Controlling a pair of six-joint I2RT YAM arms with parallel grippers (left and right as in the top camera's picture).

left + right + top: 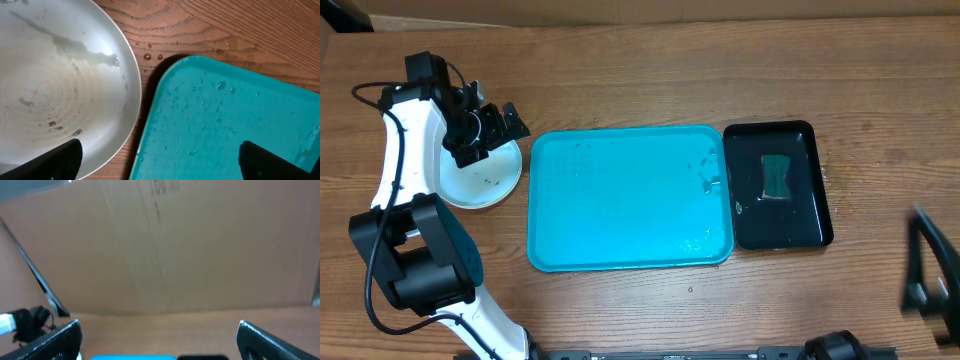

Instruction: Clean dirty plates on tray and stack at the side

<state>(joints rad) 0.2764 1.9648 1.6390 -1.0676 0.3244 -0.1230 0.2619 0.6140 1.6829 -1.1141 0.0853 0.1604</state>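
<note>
The turquoise tray (630, 200) lies mid-table with only water drops on it; its wet corner (230, 120) fills the right of the left wrist view. A white plate (485, 180) rests on the wood just left of the tray, and close up the plate (55, 85) shows faint streaks and water. My left gripper (508, 122) hovers over the plate's far rim, open, one finger (55, 162) above the plate and the other above the tray, nothing between them. My right gripper (925, 270) is at the table's right edge, open and empty, facing across the table.
A black tray (810, 200) holding a green sponge (777, 177) sits right of the turquoise tray. A cardboard wall (160, 245) stands behind the table. Water drops (150, 56) dot the wood between plate and tray.
</note>
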